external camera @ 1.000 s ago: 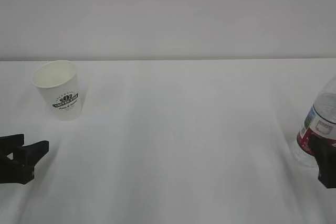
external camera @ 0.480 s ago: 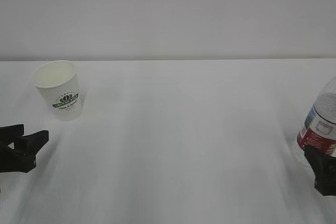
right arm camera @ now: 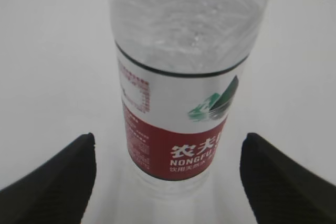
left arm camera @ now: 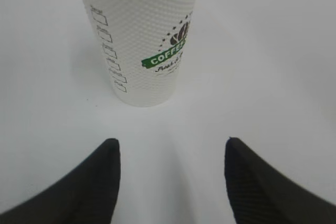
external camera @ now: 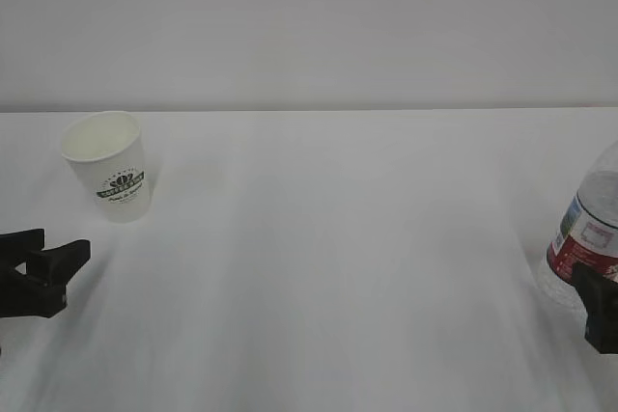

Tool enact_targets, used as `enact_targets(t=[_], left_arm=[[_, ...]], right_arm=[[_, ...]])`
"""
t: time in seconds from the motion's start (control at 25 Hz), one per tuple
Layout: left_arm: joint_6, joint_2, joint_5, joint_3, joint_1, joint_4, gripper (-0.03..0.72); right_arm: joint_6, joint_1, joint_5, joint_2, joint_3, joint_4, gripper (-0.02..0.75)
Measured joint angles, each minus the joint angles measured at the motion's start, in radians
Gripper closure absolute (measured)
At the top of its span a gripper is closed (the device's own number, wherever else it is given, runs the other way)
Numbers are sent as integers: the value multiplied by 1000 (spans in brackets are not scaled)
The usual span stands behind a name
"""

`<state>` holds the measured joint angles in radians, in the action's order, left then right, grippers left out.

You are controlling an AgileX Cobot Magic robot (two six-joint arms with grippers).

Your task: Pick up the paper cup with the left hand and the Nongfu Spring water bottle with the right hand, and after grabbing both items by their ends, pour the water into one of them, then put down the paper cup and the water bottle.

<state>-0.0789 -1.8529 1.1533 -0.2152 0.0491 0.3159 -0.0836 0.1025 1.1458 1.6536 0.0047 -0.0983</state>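
Observation:
The white paper cup [external camera: 108, 166] with its green logo stands upright on the table at the far left. In the left wrist view the cup [left arm camera: 143, 40] stands just ahead of my left gripper [left arm camera: 170, 148], which is open and holds nothing. In the exterior view that left gripper [external camera: 53, 253] sits low, nearer the camera than the cup. The Nongfu Spring water bottle [external camera: 591, 238] stands upright at the right edge. My right gripper [right arm camera: 168, 142] is open, its black fingers [right arm camera: 63, 177] wide on either side of the bottle [right arm camera: 181, 103], apart from it. No poured water shows.
The white table [external camera: 338, 238] stretches between cup and bottle. A plain pale wall [external camera: 309, 26] rises behind the table's back edge.
The left gripper has lifted slightly. The right gripper has shifted slightly lower at the right edge. Cup and bottle stay put.

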Motion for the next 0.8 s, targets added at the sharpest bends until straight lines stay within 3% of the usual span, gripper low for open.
enact_targets(t=[0.8], left_arm=[[-3, 0, 0, 0, 0, 0, 231]], right_arm=[[-6, 0, 2, 105, -97, -10, 95]])
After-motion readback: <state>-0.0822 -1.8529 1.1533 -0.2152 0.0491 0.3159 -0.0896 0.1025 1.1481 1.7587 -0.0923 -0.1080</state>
